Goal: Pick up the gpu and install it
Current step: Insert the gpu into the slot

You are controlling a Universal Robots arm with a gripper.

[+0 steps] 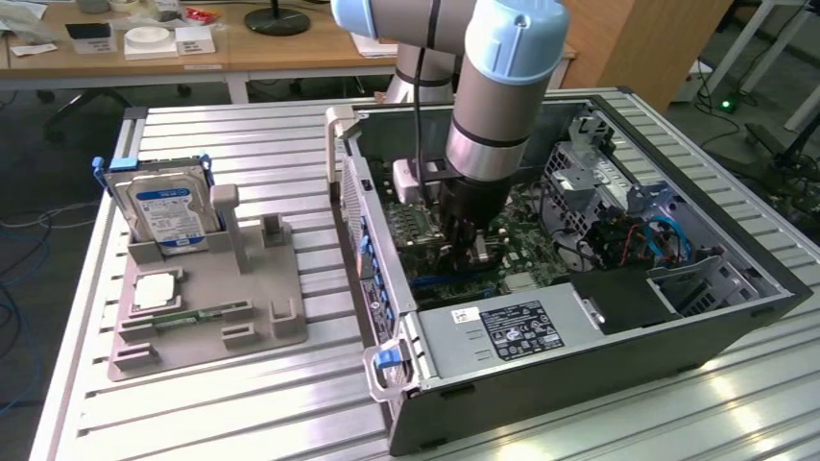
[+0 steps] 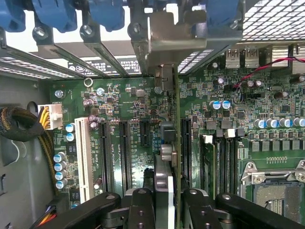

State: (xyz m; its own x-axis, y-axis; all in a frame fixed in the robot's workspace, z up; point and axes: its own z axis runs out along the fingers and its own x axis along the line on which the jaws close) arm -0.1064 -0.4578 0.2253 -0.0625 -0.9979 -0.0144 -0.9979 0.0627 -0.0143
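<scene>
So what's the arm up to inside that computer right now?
Gripper shut on the gpu, card held edge-on. Down inside the open case, just over the motherboard slots. Nothing seen blocking it.

gpu (image 2: pixel 174 143) seen edge-on, faces hidden; pincer (image 1: pixel 464 252) tips hidden inside pc case (image 1: pixel 717 317); whether card's seated: can't tell.

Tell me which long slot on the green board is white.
The slot nearest the yellow-and-black cable bundle; the other long slots are black.
</scene>
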